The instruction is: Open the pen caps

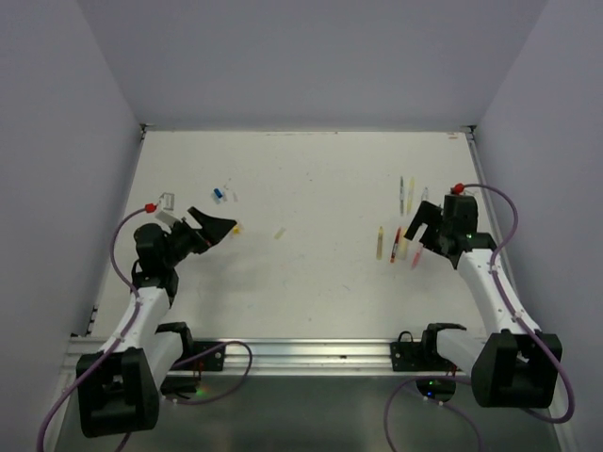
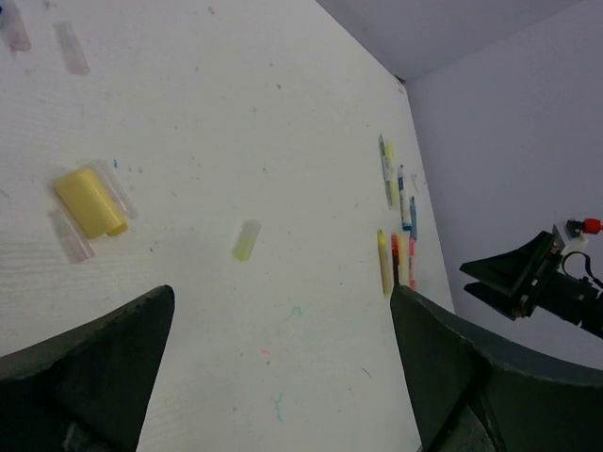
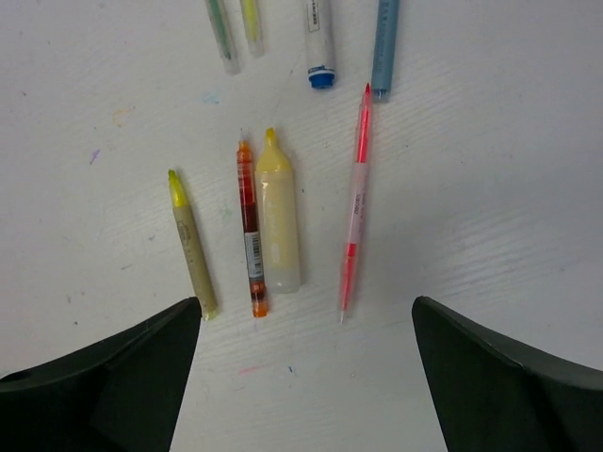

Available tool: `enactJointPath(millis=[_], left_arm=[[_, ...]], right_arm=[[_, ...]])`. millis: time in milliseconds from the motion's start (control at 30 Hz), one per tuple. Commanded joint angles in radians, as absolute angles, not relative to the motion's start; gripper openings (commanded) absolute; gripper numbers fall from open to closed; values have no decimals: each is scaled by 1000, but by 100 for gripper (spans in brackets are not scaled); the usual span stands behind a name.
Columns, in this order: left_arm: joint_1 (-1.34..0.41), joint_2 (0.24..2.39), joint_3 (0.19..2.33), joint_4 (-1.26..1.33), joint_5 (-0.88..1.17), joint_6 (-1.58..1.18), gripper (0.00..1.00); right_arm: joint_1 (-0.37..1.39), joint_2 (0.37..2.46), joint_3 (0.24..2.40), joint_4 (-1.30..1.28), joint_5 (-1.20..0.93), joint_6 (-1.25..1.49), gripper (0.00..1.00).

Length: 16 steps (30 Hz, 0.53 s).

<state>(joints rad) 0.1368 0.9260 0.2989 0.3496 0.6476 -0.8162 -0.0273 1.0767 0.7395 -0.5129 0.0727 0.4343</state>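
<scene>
Loose pen caps lie at the left: a yellow cap (image 2: 91, 201), a pale yellow-green cap (image 2: 246, 239) and a blue cap (image 1: 218, 195). My left gripper (image 2: 283, 297) hovers open just near of them, with nothing between its fingers. The pens lie at the right: an olive-yellow pen (image 3: 192, 243), a red-orange pen (image 3: 251, 226), a fat pale yellow pen (image 3: 279, 226) and a pink pen (image 3: 355, 202), all uncapped. My right gripper (image 3: 306, 303) stands open just short of their near ends, empty.
Further pens lie beyond: a green one (image 3: 221, 33), a yellow one (image 3: 252, 24), a white-and-blue one (image 3: 320, 42) and a blue one (image 3: 384, 47). Clear cap-like tubes (image 2: 72, 47) lie near the yellow cap. Walls enclose the table (image 1: 311, 179) on three sides.
</scene>
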Motion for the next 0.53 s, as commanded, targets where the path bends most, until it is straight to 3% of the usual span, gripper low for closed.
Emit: enactJointPath(millis=[0,333,500], left_arm=[[103,876,272,360,700,-857,100],[-81,813,106,599,693,-1063,100],[-81,772,3,812,742,-1181,100]], right_arm=[[-31,1071,724,-543,3,449,99],[-31,1029,638,-558,-133,494,99],[-31,939,588,-506,-280,473,99]])
